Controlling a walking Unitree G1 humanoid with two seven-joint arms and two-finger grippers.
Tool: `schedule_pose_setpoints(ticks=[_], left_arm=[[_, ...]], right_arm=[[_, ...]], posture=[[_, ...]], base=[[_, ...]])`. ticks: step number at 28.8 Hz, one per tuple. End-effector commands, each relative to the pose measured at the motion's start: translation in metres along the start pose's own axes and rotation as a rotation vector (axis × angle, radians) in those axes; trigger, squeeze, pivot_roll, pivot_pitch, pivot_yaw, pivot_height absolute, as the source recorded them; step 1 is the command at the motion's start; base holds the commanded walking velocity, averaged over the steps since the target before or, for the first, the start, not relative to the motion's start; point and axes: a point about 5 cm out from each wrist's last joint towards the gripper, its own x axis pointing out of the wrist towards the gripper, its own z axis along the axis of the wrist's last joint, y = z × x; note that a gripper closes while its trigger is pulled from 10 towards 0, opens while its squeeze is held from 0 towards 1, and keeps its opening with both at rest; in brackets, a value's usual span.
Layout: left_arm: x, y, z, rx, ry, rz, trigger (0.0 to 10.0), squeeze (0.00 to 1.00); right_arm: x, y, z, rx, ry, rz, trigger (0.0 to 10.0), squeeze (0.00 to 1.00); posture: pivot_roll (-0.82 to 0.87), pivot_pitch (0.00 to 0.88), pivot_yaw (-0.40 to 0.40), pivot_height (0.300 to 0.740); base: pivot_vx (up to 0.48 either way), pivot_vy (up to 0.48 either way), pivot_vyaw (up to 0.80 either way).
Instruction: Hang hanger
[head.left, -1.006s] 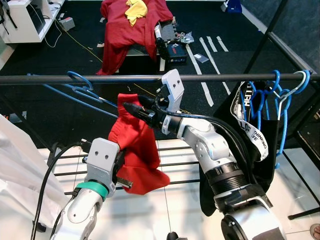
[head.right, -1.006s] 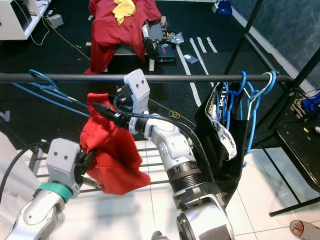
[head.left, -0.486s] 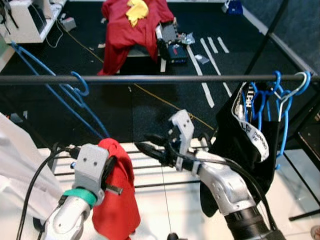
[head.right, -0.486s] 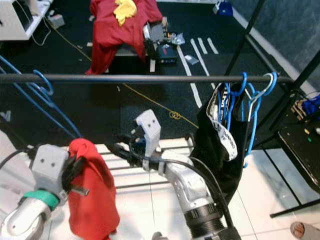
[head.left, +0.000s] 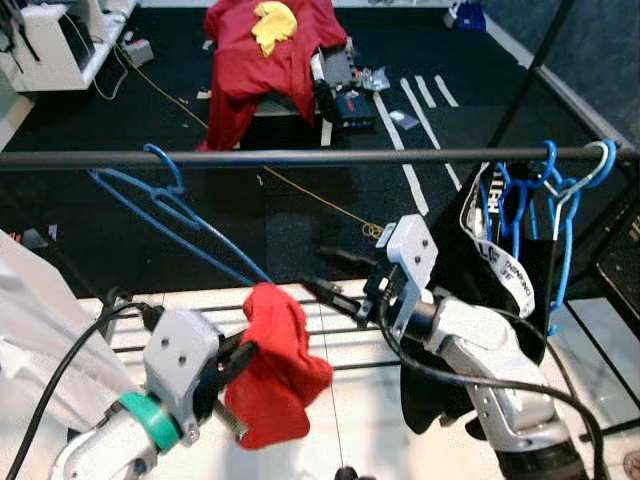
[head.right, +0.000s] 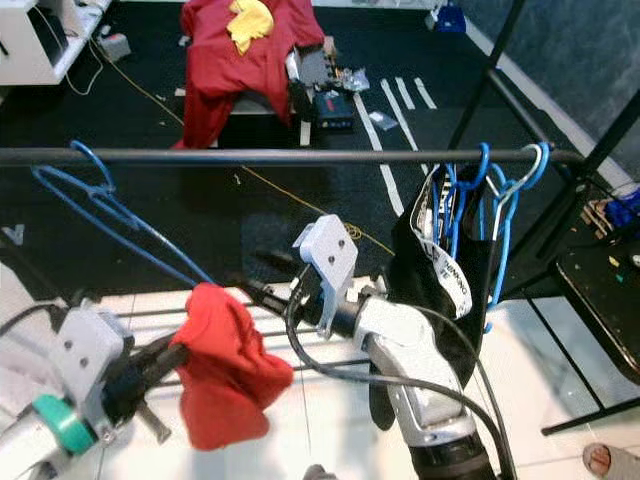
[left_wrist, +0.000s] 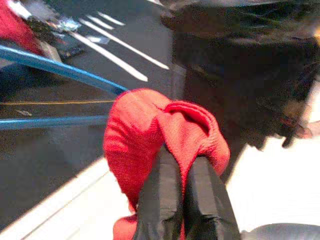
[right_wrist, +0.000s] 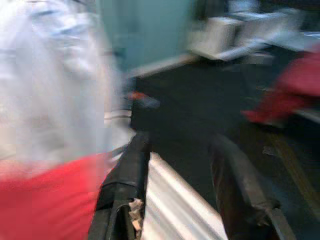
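Far left: white fabric (head.left: 40, 330) fills the lower corner, pale and draped.

Left gripper (left_wrist: 182, 172), low on the robot's left: black fingers together, clamped on a bunched red knit garment (head.left: 275, 365). Left wrist view shows the knit bulging over both fingertips. The garment sits on the lower end of a blue wire hanger (head.left: 165, 205); its long blue arms run up and left to its hook, which is over the dark horizontal metal rail (head.left: 300, 157) near the rail's left part. The hanger slants steeply, not hanging plumb.

Centre: right gripper (head.left: 335, 278) below the rail and just right of the red garment, apart from it. Fingers spread apart, nothing between them; the blurred right wrist view confirms the gap, with red cloth at one edge and the white fabric beyond.

Open rail runs bare between the blue hook and the right-hand cluster.

Right: black garment (head.left: 470, 300) hangs from a bunch of blue hangers (head.left: 545, 190) at the rail's right end. A white strap (head.left: 497, 255) on it bears black lettering; too small to read.

Background floor: dark carpet (head.left: 300, 215) with white tape strips, a red cloth with a yellow piece on top (head.left: 265, 40).
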Motion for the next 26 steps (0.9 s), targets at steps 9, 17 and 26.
schedule_pose_setpoints(ticks=[9,17,26], left_arm=[[-0.013,-0.012,0.014,-0.115,-0.048,-0.158,0.0,0.00],[-0.022,-0.012,0.012,-0.132,-0.026,-0.197,0.0,0.00],[-0.016,0.000,-0.022,-0.051,0.108,-0.048,0.0,0.00]], right_arm=[[0.020,-0.007,-0.011,0.039,0.040,-0.112,10.0,0.00],[0.054,0.004,0.007,0.116,-0.065,0.012,10.0,0.00],[0.087,0.015,0.029,0.121,-0.181,0.077,10.0,0.00]], posture=[[-0.02,0.138,0.039,0.740],[0.01,0.140,0.039,0.740],[0.02,0.137,0.032,0.740]], base=[[0.000,0.000,0.00],[0.000,0.000,0.00],[0.000,0.000,0.00]])
